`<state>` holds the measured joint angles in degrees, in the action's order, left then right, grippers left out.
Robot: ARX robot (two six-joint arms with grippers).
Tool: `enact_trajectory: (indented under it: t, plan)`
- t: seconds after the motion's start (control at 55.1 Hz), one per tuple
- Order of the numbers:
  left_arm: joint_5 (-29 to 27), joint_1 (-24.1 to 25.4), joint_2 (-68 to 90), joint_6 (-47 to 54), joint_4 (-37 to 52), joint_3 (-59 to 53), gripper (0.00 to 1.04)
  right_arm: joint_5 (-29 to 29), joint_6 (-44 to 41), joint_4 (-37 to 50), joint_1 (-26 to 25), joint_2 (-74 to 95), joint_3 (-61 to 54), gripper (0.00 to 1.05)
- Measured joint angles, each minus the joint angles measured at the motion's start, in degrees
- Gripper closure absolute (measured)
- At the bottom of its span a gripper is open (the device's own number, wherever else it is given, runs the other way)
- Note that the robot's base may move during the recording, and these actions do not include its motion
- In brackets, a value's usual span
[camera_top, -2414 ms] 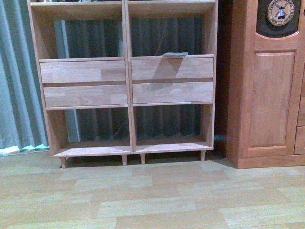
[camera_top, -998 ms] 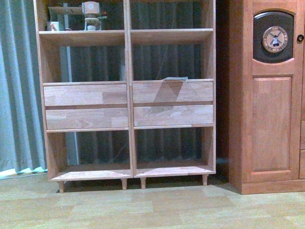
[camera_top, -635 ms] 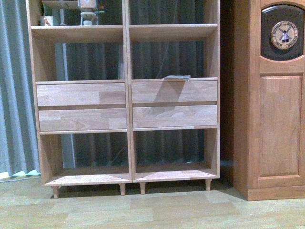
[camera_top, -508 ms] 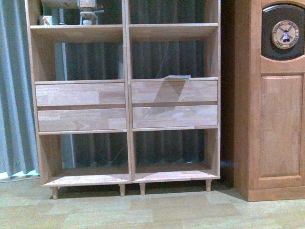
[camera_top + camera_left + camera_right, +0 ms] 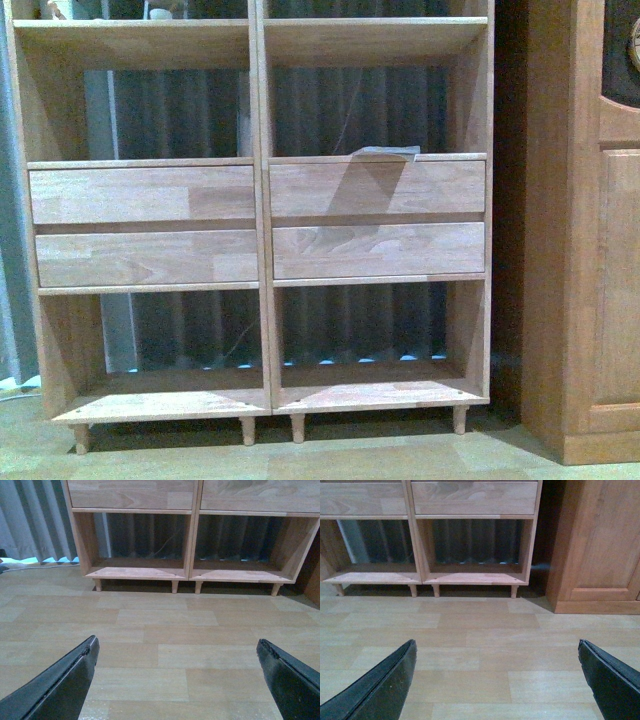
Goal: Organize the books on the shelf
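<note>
The pale wood shelf (image 5: 260, 220) fills the front view, with four drawer fronts, open compartments above and below, and short peg legs. A thin pale sheet-like edge (image 5: 385, 153) lies on top of the upper right drawer; I cannot tell if it is a book. No book shows clearly in any view. My left gripper (image 5: 177, 650) is open and empty above the wood floor, facing the shelf's bottom compartments (image 5: 185, 555). My right gripper (image 5: 497, 650) is open and empty above the floor, facing the shelf's lower right compartment (image 5: 475, 550).
A darker reddish-brown cabinet (image 5: 590, 250) stands right of the shelf, also in the right wrist view (image 5: 600, 545). Grey curtains hang behind and to the left (image 5: 35, 525). Small objects stand on the upper left shelf board (image 5: 160, 12). Wood plank floor (image 5: 485, 630) lies before the shelf.
The shelf has grown larger and shifted in the front view; I have moved closer to it. The cabinet has slid toward the right edge.
</note>
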<state>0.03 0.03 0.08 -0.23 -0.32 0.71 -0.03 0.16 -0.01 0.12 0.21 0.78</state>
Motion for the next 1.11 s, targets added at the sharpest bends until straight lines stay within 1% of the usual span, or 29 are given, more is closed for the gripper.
enact_trajectory:
  t: [1.107]
  plan:
    - [0.0,0.0,0.0,0.0,0.0,0.0,0.07,0.0,0.0,0.0,0.0,0.0,0.0,0.07]
